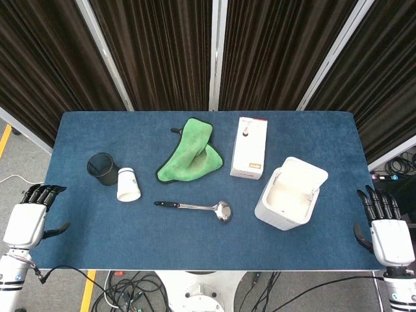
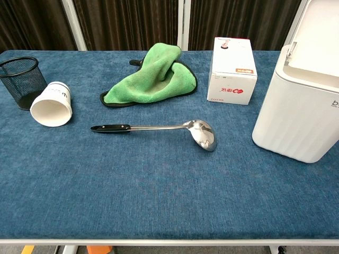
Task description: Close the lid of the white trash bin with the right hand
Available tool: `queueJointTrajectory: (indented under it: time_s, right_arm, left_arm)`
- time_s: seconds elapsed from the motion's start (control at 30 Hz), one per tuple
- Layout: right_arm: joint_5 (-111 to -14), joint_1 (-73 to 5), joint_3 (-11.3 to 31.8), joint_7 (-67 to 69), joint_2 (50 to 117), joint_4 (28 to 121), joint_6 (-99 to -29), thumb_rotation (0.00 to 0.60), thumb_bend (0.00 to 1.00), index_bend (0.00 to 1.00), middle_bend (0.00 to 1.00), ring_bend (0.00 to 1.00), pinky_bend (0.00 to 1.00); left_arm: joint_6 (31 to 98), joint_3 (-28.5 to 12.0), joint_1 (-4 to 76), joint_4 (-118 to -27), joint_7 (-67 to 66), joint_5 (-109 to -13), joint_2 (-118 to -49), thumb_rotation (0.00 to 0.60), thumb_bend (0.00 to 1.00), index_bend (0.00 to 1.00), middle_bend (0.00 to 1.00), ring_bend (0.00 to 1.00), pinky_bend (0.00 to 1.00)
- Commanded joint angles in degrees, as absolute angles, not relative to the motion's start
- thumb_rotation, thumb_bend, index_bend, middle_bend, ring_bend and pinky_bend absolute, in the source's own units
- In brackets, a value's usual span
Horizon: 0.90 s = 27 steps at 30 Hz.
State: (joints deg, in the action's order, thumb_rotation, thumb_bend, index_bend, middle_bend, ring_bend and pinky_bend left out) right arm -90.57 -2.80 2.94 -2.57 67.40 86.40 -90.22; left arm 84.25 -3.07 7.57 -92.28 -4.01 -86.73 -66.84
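Note:
The white trash bin (image 1: 286, 201) stands at the right of the blue table, its lid (image 1: 303, 173) tipped up and back so the inside shows. In the chest view the bin (image 2: 299, 114) fills the right edge, with the raised lid (image 2: 320, 37) above it. My right hand (image 1: 383, 224) hangs off the table's right edge, fingers spread and empty, to the right of the bin and apart from it. My left hand (image 1: 32, 211) hangs off the left edge, also empty with fingers apart. Neither hand shows in the chest view.
A steel ladle (image 1: 198, 207) lies left of the bin. Behind it sit a white carton (image 1: 249, 148) and a green cloth (image 1: 190, 153). At the left, a black mesh cup (image 1: 102, 168) and a tipped white paper cup (image 1: 128, 185).

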Motion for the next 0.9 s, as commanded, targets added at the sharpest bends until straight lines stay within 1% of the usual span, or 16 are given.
queueJointTrajectory:
  time_s: [0.03, 0.4, 0.67, 0.7, 0.73, 0.77, 0.8, 0.87, 0.9]
  right_arm:
    - [-90.41, -2.77, 3.11, -2.36, 67.26, 86.47, -90.31, 0.600, 0.31, 0.00, 0.00, 0.00, 0.00]
    - [-90.67, -2.92, 2.97, -0.21, 65.75, 86.85, -89.82, 0.600, 0.31, 0.00, 0.00, 0.00, 0.00]
    - [-91.09, -4.34, 3.31, 4.67, 62.26, 86.23, -88.04, 0.600, 0.32, 0.00, 0.00, 0.00, 0.00]
    - [-91.05, -4.50, 3.46, 4.87, 61.92, 86.31, -87.96, 0.600, 0.34, 0.00, 0.00, 0.00, 0.00]
    - [-90.94, -4.67, 3.66, 5.07, 61.52, 86.44, -87.87, 0.600, 0.38, 0.00, 0.00, 0.00, 0.00]
    - [-90.87, -4.79, 3.74, 5.26, 61.19, 86.59, -87.71, 0.600, 0.46, 0.00, 0.00, 0.00, 0.00]
    - [-90.79, -4.92, 3.79, 5.51, 60.81, 86.80, -87.50, 0.600, 0.55, 0.00, 0.00, 0.00, 0.00]
    - [-90.80, -5.26, 3.88, 6.99, 59.95, 87.27, -87.06, 0.600, 0.79, 0.00, 0.00, 0.00, 0.00]
    - [-90.97, -5.48, 3.89, 8.20, 59.64, 87.35, -86.86, 0.600, 0.87, 0.00, 0.00, 0.00, 0.00]
  left_arm:
    - [83.97, -3.02, 7.74, -92.09, -4.21, -86.70, -66.86, 0.600, 0.00, 0.21, 0.22, 0.16, 0.14]
    - [83.17, -2.84, 7.98, -92.49, -4.79, -86.08, -67.06, 0.600, 0.00, 0.21, 0.22, 0.16, 0.14]
    - [82.90, -2.52, 7.99, -92.22, -6.35, -85.85, -67.88, 0.600, 0.00, 0.21, 0.22, 0.16, 0.14]
    - [83.00, -2.63, 8.02, -92.07, -6.53, -85.79, -68.00, 0.600, 0.00, 0.21, 0.22, 0.16, 0.14]
    - [83.27, -2.84, 8.05, -91.79, -6.89, -85.77, -68.27, 0.600, 0.00, 0.21, 0.22, 0.16, 0.14]
    - [83.48, -2.97, 8.09, -91.55, -7.30, -85.81, -68.49, 0.600, 0.00, 0.21, 0.22, 0.16, 0.14]
    - [83.64, -3.03, 8.12, -91.37, -7.64, -85.90, -68.71, 0.600, 0.00, 0.21, 0.22, 0.16, 0.14]
    - [83.60, -3.03, 8.26, -91.34, -7.70, -86.07, -69.01, 0.600, 0.00, 0.21, 0.23, 0.16, 0.14]
    - [83.47, -3.00, 8.34, -91.40, -7.65, -86.11, -69.05, 0.600, 0.00, 0.21, 0.23, 0.16, 0.14]
